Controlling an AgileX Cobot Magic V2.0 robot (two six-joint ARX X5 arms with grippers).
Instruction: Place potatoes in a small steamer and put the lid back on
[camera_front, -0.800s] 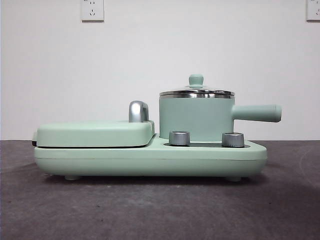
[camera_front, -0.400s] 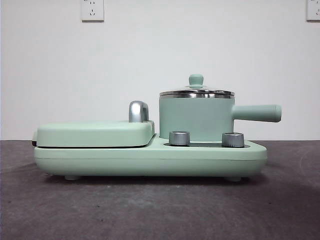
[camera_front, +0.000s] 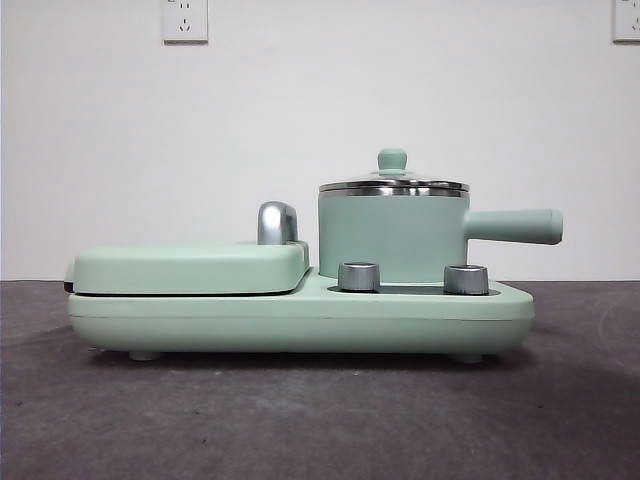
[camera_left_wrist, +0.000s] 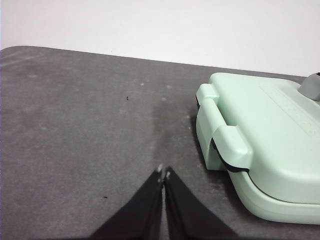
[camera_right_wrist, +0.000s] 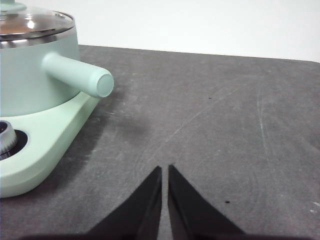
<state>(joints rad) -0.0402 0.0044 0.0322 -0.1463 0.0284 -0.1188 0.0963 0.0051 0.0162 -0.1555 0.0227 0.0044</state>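
Observation:
The small steamer (camera_front: 392, 238) is a mint-green pot with a straight side handle (camera_front: 514, 226), standing on the right half of a green cooker base (camera_front: 300, 318). The glass lid (camera_front: 393, 184) with its green knob rests on the pot. The right wrist view shows the same steamer (camera_right_wrist: 35, 80) and lid (camera_right_wrist: 30, 25) from the handle side. My right gripper (camera_right_wrist: 165, 170) is shut and empty, low over the table beside the handle end. My left gripper (camera_left_wrist: 163, 173) is shut and empty beside the griddle end. The potatoes are out of view.
A flat mint-green griddle cover (camera_front: 190, 266) with a chrome handle (camera_front: 277, 222) fills the base's left half. Two steel dials (camera_front: 359, 276) sit in front of the pot. The griddle's hinged end (camera_left_wrist: 260, 140) lies close to my left gripper. Dark grey tabletop (camera_front: 320, 420) all around.

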